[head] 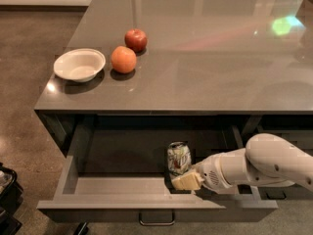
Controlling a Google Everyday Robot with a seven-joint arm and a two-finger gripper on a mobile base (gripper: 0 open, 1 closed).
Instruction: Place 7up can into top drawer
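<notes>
The top drawer [117, 185] is pulled open below the counter, dark grey, with a small metal bar handle [156, 223] on its front panel. The 7up can [178, 157], silver-white with green markings, stands upright inside the drawer, right of its middle. My gripper [185, 180] reaches in from the right on a white arm [259, 165]. Its cream fingertips [182, 182] sit just in front of and below the can, by its base.
On the grey counter [205, 62] stand a white bowl [79, 65], an orange [123, 59] and a red apple [136, 39] at the left. Brown floor lies to the left. A dark object [7, 195] stands at the lower left edge.
</notes>
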